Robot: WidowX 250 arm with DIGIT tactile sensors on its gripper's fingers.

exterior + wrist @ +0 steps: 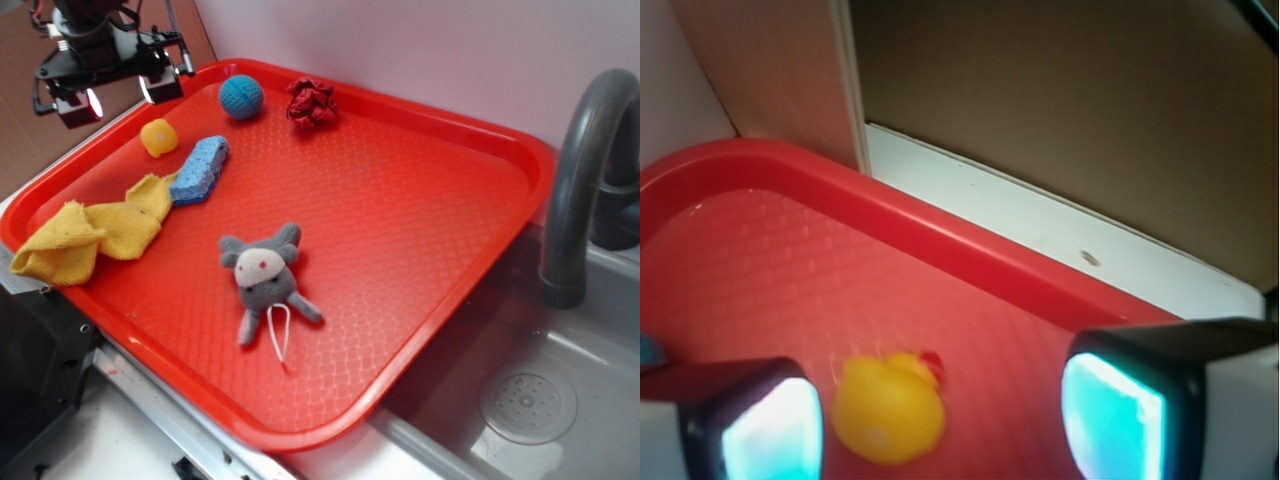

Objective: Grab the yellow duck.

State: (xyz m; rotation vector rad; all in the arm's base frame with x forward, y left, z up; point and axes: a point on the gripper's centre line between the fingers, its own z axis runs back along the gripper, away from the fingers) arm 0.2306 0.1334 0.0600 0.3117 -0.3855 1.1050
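Duck (pixel 159 137) sits on the red tray (pixel 420 200), far-left part, close to the rim, tipped over as far as can be told. Blue sponge (pixel 200 170) lies just beside it; blue ball (pixel 241 97) further along the back edge; yellow cloth (pixel 90 232) nearer the front-left corner. Grey plush mouse (pixel 265 275) is mid-tray, well apart.

Gripper (pixel 120 92) hangs above the tray's back-left rim, jaws spread wide, nothing between them. No contact with the duck.

Key relation: in the wrist view the duck (pixel 889 410) shows low in frame, between the two lit fingers (pixel 770 430) but off-centre, close to the left one, with clear gap to the right. Red beak points toward the right finger. In the exterior view the duck lies below the gripper and a little toward the tray's middle.

Judgement: approach stage, grasp not begun. Next move likely needs a small sideways shift to centre the duck, then a descent. Rounded, smooth body; an off-centre close could squirt it sideways.
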